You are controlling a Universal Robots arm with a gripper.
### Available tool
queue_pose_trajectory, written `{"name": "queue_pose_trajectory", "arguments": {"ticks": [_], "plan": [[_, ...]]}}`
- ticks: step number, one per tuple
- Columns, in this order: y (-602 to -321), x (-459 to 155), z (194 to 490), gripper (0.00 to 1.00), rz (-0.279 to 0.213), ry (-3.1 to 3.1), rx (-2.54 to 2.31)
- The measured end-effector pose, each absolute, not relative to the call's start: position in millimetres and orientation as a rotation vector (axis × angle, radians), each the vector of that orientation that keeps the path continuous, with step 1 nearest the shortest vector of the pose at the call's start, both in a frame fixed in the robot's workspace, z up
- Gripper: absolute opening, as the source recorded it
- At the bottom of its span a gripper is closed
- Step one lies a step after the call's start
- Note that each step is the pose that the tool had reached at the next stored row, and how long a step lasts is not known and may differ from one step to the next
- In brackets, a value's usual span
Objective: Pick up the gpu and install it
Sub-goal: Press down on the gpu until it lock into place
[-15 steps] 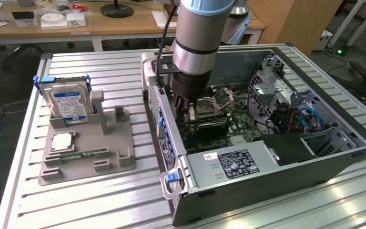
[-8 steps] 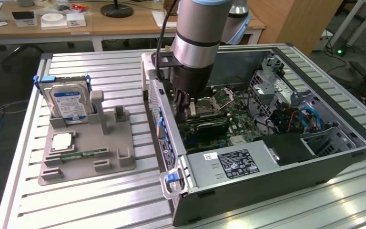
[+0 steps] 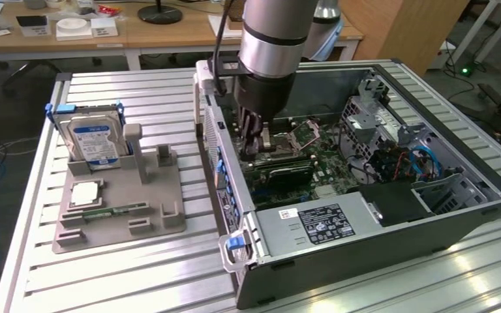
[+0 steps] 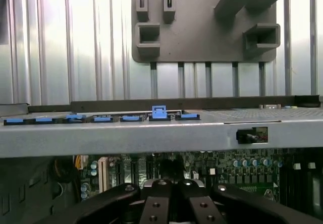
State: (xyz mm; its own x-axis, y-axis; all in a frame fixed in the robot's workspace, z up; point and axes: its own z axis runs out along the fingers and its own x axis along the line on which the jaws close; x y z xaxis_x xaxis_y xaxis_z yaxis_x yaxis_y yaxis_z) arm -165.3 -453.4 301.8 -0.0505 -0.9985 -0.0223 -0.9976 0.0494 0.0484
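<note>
GPU [image 3: 287, 173]: card lying seated on the motherboard [image 3: 320, 163] inside the open computer case [image 3: 459, 215], mid-worktop; installation judged largely done. Gripper [image 3: 252, 151]: fingers [image 4: 156, 206] together, tips at the card's end, holding nothing discernible. Grey fixture tray [image 3: 120, 215]: hard drive [image 3: 94, 143], blue-white label, unreadable.

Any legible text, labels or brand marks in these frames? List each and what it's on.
None reads cleanly.
Hard drive in the grey holder: blue-white label, print too small to read.
Power supply in the computer case: black sticker with white print and marks, too blurred to read.
Motherboard: no markings can be made out.
Items on the far desk: labels unreadable.
</note>
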Motion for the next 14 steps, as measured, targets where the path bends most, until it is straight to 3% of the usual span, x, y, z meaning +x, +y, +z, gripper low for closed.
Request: {"name": "queue_pose_trajectory", "arguments": {"ticks": [14], "plan": [[-460.1,-149.0,302.8,0.11,-0.212,-2.196,2.085]]}}
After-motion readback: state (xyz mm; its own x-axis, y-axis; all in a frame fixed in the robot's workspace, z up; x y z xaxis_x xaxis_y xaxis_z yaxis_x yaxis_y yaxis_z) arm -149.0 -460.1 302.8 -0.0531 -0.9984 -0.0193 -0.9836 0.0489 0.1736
